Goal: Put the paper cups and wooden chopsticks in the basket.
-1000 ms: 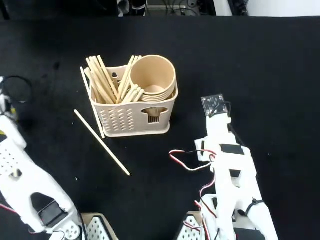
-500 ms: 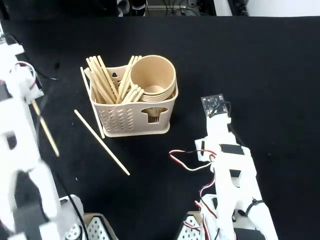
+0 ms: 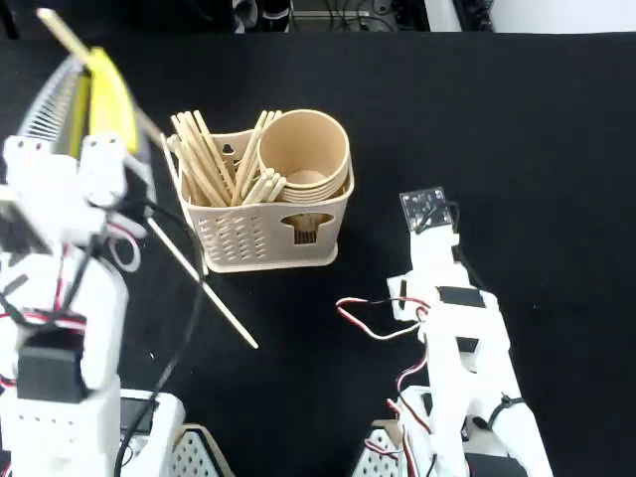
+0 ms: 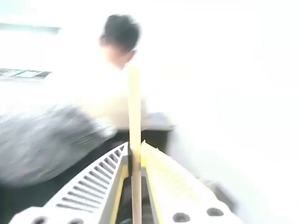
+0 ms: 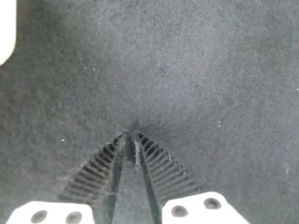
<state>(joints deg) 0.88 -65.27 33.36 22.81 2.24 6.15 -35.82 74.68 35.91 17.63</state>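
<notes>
**Left gripper clamped on one chopstick; right gripper shut, empty**

The left gripper (image 3: 84,58) was held high over the table's (image 3: 517,119) left side, toward the far-left corner. It was closed on a single wooden chopstick (image 4: 134,107), pinched between the ribbed fingers with a long section sticking out past the tips.

The basket (image 3: 260,243) was placed left of the table's middle, nearer the far edge. Stacked paper cups (image 3: 304,149) were stood upright in its right part. A bundle of chopsticks (image 3: 204,164) was leaned in its left part.

One loose chopstick (image 3: 224,310) was laid flat on the table off the basket's near-left corner, running diagonally toward the near edge. Another stick (image 3: 177,184) was propped against the outside of the basket's left wall.

The right gripper (image 5: 131,142) was seen with its jaws pressed together on nothing, pointed down at the black table surface. Contact with the surface could not be determined. The right arm (image 3: 452,318) was stretched from the near edge, right of the basket and apart from it.
</notes>
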